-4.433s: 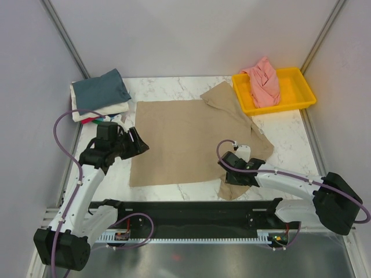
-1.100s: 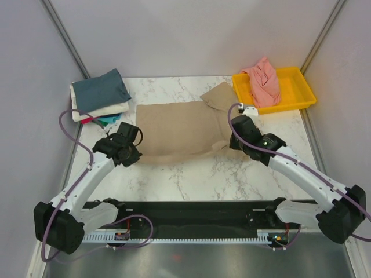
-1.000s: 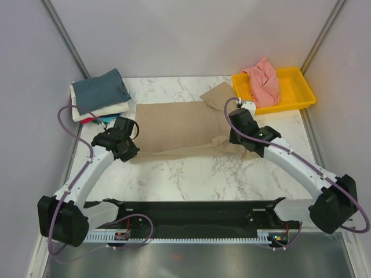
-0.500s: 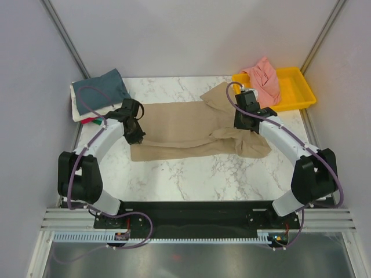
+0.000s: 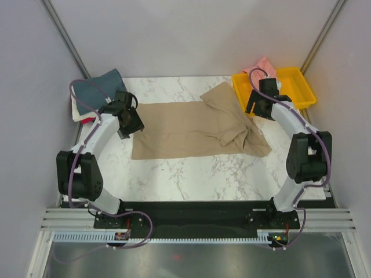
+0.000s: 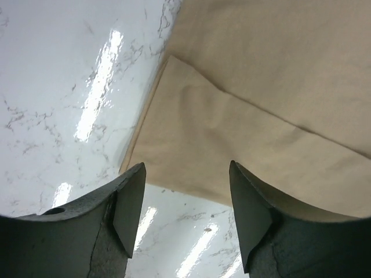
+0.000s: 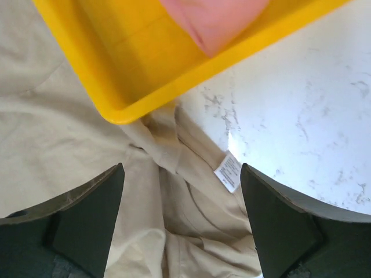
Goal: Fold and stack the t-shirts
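The tan t-shirt [image 5: 191, 127] lies on the marble table, its near half folded back over itself, its right side bunched in wrinkles [image 7: 191, 226]. My left gripper [image 5: 128, 124] is open and empty above the shirt's left folded edge [image 6: 191, 150]. My right gripper [image 5: 259, 107] is open and empty above the shirt's right end, by the yellow tray's corner. The salmon-pink shirt [image 5: 264, 65] lies in the tray, partly hidden by my right arm; it also shows in the right wrist view [image 7: 214, 17]. Folded shirts, slate-blue on top [image 5: 98, 90], are stacked at the far left.
The yellow plastic tray [image 5: 295, 84] stands at the far right corner; its near corner [image 7: 122, 107] overlaps the tan shirt's edge. A white care label [image 7: 228, 171] sticks out of the tan shirt. Grey walls close in both sides.
Both grippers carried the tan shirt's near edge away from the bases, folding it over, then let go and opened. The left arm now sits by the stack, the right by the tray.
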